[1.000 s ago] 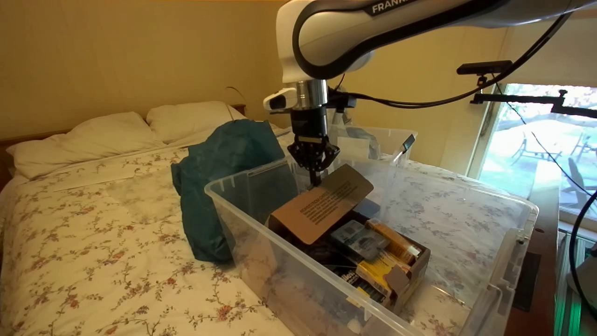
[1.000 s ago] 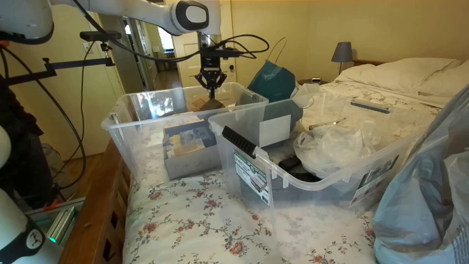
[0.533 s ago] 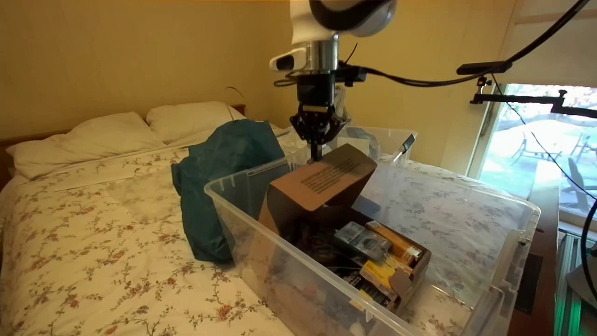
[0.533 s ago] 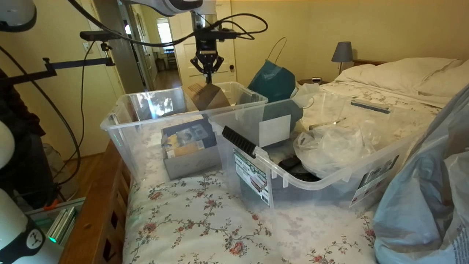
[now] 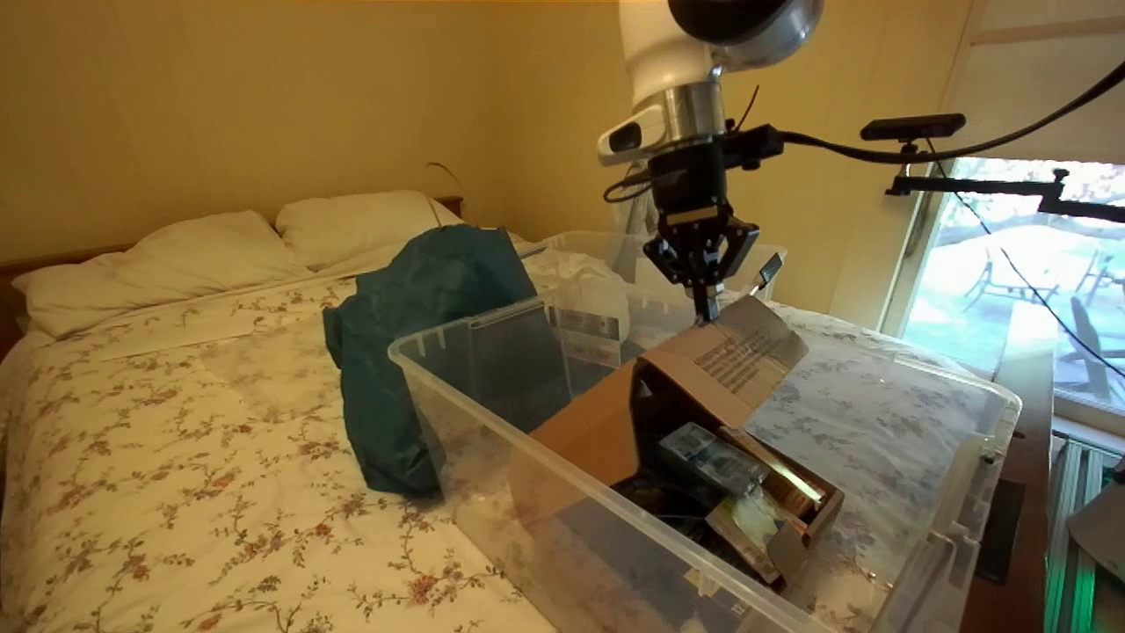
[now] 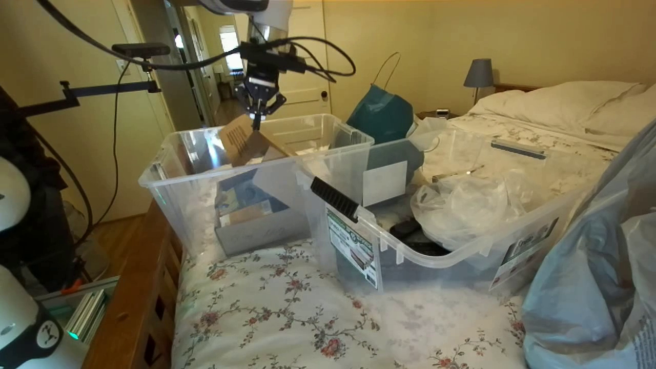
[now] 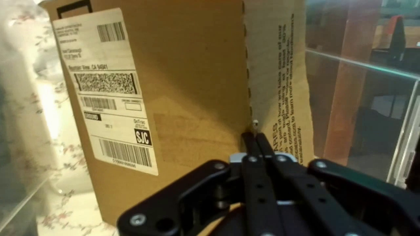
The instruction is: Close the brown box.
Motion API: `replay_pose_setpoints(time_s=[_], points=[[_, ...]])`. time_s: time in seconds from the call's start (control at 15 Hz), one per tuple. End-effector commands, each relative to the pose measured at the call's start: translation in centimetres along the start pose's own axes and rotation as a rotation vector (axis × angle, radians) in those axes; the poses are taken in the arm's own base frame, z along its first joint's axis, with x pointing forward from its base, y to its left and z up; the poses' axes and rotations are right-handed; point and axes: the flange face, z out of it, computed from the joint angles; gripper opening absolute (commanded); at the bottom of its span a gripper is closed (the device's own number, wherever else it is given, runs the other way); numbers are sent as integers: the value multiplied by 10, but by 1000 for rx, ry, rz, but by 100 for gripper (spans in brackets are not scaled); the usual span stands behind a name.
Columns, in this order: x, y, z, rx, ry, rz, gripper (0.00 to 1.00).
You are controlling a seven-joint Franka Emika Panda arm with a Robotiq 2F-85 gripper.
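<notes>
Box (image 5: 584, 431) is sitting open in tub (image 5: 527, 527) on bed (image 5: 220, 483). Fingers (image 7: 248, 146) are clenched on the cardboard where lid (image 7: 197, 65) is meeting flap (image 5: 743, 365). Lid is looking light, stiffish, probably hinging easily; I'm favouring that fold for hold.

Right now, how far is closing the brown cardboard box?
Done: the brown cardboard lid leans partly over the box. In hand: the shut black pincer grips, it seems, where the lid's printed cardboard flap folds. Left: lowering the lid; a grey rectangular package inside shows.
</notes>
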Motion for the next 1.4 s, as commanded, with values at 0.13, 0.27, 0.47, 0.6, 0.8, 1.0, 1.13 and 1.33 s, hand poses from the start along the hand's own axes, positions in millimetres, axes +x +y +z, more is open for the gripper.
replay_pose_setpoints(time_s=[0.13,0.27,0.47,0.6,0.8,1.0,1.13,1.33], points=[[-56,-4,85,168,-3,204,1],[-48,-14,92,205,14,268,1],[-41,-29,107,264,15,347,1],[-39,-37,123,295,20,398,1],[-26,-32,113,239,19,330,2],[-27,-33,114,246,22,340,2],[-28,-33,113,249,26,344,1],[-33,-52,149,330,25,328,1]])
